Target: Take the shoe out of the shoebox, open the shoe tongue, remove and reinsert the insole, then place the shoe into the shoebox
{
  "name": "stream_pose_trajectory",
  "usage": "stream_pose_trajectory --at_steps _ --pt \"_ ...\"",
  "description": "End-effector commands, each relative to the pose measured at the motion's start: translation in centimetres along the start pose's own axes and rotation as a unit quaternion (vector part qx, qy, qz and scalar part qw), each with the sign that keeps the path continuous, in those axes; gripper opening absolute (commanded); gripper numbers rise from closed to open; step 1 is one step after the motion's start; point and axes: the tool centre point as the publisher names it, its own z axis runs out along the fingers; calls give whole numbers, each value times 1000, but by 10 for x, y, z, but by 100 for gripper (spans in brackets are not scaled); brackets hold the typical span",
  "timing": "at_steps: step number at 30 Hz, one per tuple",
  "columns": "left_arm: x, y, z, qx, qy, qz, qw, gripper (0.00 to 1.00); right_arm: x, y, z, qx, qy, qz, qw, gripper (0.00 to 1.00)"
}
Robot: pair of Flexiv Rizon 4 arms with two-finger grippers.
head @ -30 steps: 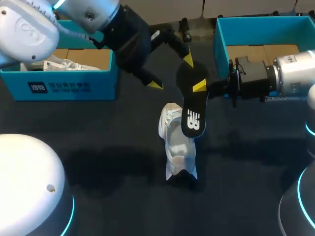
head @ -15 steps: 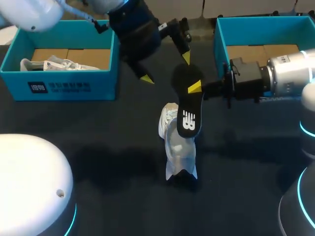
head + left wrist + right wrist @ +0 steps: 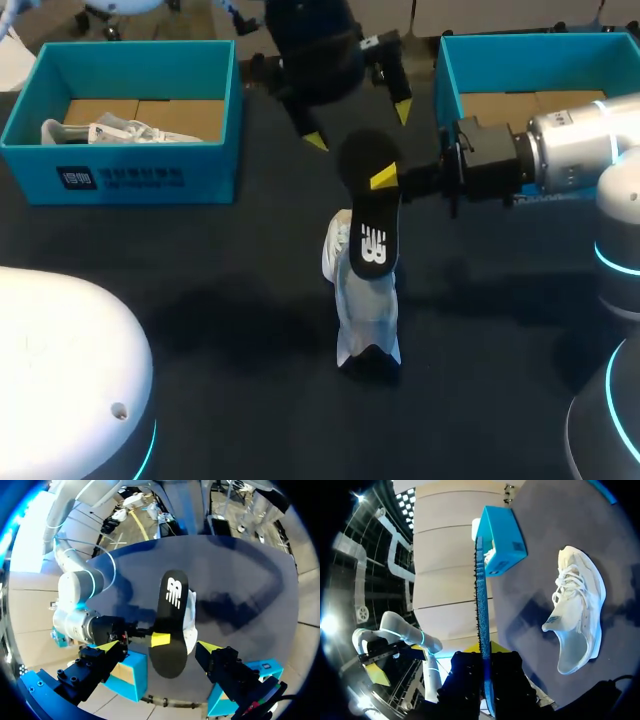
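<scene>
Black insole (image 3: 368, 205), gripped at one side edge by our right gripper (image 3: 385, 180), hangs in the air over the middle of the dark desk (image 3: 200, 300). The fingers are pinched narrowly on it, one yellow tip on its upper face. In the right wrist view we see the insole edge-on, clamped between the fingers.

Directly below lies the white shoe (image 3: 362, 300), resting on the desk and apart from the insole. Both long axes run roughly from the far edge toward the near edge, nearly in line. The insole's logo end sits over the shoe's laced far end. The shoe appears to stand on its sole, with its opening facing up.

Our left gripper (image 3: 358, 125) hovers just beyond the insole, toward the far edge, fingers spread wide and holding nothing.

We judge the right arm nearer the work, needing to tip the insole down into the opening.

Blue boxes sit at the far left corner (image 3: 130, 180) and far right corner (image 3: 445, 70).
</scene>
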Motion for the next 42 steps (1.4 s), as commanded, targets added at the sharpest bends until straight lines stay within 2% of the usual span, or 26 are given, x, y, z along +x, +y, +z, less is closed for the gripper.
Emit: stream_pose_trajectory --at_steps 1,22,42 --pt "-10 9 3 1 84 5 996 100 -1 0 3 0 0 1 1000 0" --pt "-22 2 5 2 99 1 995 100 -2 3 7 -2 2 -2 1000 0" --pt "-20 -4 1 10 84 6 996 100 -2 -2 5 -7 4 -4 1000 0"
